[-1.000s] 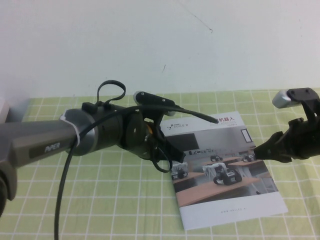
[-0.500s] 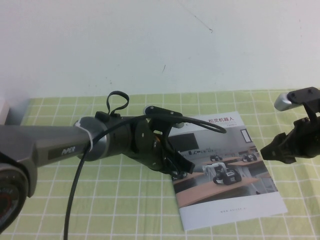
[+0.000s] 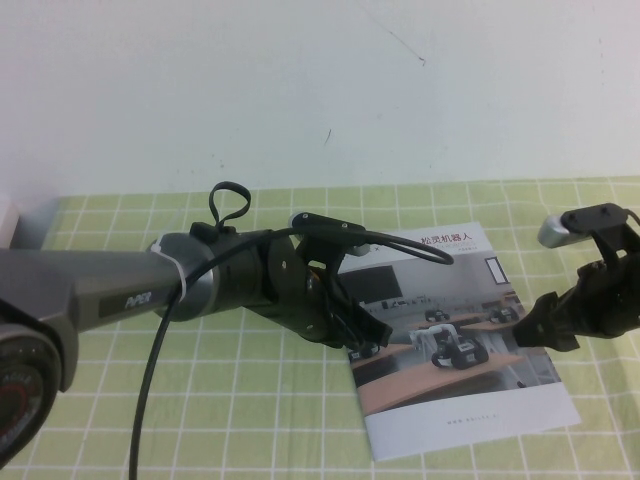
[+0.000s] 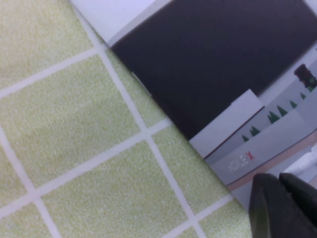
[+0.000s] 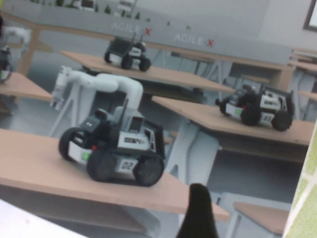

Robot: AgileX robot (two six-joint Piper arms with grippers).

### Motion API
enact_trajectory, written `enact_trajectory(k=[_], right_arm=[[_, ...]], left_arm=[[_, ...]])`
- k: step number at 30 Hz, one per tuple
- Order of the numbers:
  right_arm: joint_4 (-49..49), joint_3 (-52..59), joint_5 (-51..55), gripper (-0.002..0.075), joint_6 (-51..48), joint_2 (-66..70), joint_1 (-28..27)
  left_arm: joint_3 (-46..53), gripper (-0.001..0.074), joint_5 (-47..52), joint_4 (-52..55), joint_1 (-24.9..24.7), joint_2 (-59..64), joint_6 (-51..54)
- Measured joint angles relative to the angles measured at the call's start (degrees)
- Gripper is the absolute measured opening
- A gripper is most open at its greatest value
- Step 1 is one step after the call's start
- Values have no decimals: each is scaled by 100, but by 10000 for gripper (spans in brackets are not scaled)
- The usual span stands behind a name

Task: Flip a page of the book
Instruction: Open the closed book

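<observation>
The book [image 3: 470,395] lies closed on the green checked cloth, its cover up. The page [image 3: 440,285] is that cover leaf, lying flat, with a photo of robots on wooden desks. My left gripper [image 3: 368,340] is shut, its tips down at the book's left edge. In the left wrist view the left gripper's two dark fingertips [image 4: 282,203] touch each other over the cover [image 4: 223,59] near its edge. My right gripper [image 3: 528,335] hovers low over the book's right part. In the right wrist view it [image 5: 198,213] shows as one dark tip, shut, over the cover photo [image 5: 148,99].
The green checked cloth [image 3: 200,400] covers the table up to a white wall behind. A grey object [image 3: 30,225] sits at the far left edge. The left arm's black cable [image 3: 150,380] loops over the cloth.
My left gripper has moved right and down onto the book's left edge. My right gripper has come down over the book's right side. The cover still lies flat.
</observation>
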Motion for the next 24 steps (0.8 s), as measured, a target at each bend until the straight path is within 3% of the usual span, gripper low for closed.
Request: enact_trajectory(k=[24], right_arm=[[1041,-79,302,519,-271,425,-11]], left_arm=[[-12,-4,38,-140,19,0,167]])
